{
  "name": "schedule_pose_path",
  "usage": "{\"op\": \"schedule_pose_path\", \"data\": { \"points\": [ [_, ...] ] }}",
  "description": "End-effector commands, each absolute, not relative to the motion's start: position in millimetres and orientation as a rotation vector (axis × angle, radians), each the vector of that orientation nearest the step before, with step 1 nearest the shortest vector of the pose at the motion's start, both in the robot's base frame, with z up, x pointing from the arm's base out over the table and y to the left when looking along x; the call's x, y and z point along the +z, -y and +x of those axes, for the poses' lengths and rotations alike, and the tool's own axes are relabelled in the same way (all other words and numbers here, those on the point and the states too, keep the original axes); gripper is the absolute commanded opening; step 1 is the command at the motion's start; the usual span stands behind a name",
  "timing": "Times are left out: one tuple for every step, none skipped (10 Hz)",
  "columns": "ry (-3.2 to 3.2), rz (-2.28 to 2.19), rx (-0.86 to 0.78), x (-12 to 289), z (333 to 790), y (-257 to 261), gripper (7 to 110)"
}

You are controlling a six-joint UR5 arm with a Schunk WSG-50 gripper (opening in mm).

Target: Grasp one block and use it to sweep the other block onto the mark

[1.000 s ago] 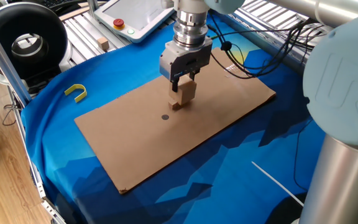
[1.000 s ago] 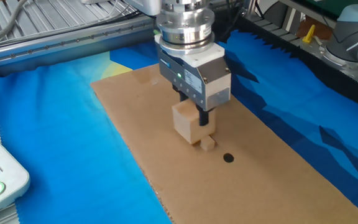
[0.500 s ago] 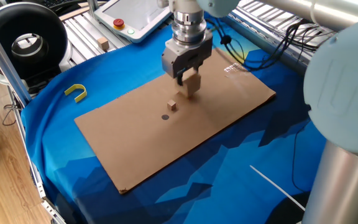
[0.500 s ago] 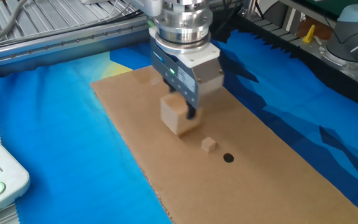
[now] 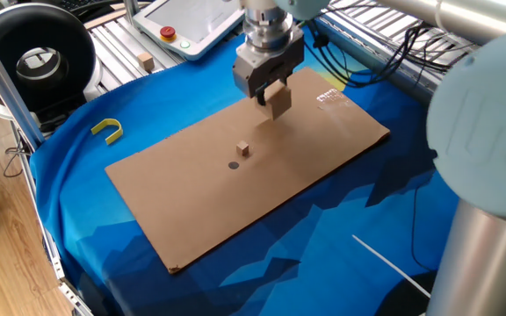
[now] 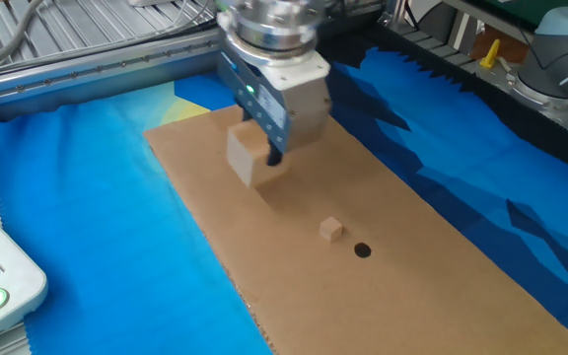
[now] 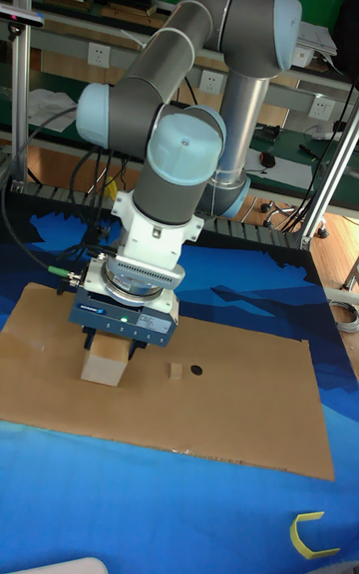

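My gripper (image 5: 273,98) (image 6: 262,155) (image 7: 110,347) is shut on the large light-tan block (image 5: 278,104) (image 6: 248,155) (image 7: 104,363) and holds it just above the brown board (image 5: 323,140) (image 6: 442,247) (image 7: 249,415). The tiny tan cube (image 5: 244,149) (image 6: 332,230) (image 7: 177,371) lies alone on the board, well apart from the held block. The dark round mark (image 5: 233,164) (image 6: 363,250) (image 7: 196,370) sits right beside the tiny cube, on the side away from my gripper, with a small gap between them.
Blue cloth (image 5: 86,175) surrounds the board. A yellow U-shaped piece (image 5: 107,130) (image 7: 309,535) lies on the cloth. A white pendant with a red button (image 5: 187,26) and a black round unit (image 5: 38,57) stand behind. A shiny tape patch (image 5: 328,95) is near the board's far edge.
My gripper has drawn back from the tiny cube with the large block, toward the board's far end. The tiny cube stays beside the mark where the block left it.
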State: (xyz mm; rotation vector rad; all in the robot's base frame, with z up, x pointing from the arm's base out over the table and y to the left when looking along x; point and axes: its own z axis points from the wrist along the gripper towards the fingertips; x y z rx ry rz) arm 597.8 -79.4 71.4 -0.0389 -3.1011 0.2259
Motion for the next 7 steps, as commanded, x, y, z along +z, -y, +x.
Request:
{"op": "schedule_pose_path", "data": {
  "points": [
    [3.178,0.020,0.182,73,624,85,7],
    [3.216,-0.072,0.111,73,632,74,7],
    [3.205,-0.131,0.124,73,629,76,7],
    [3.173,-0.153,0.210,74,622,90,7],
    [3.156,-0.137,0.244,74,618,95,7],
    [3.176,-0.089,0.231,74,623,93,7],
    [3.181,-0.054,0.217,74,630,80,7]
  ]
}}
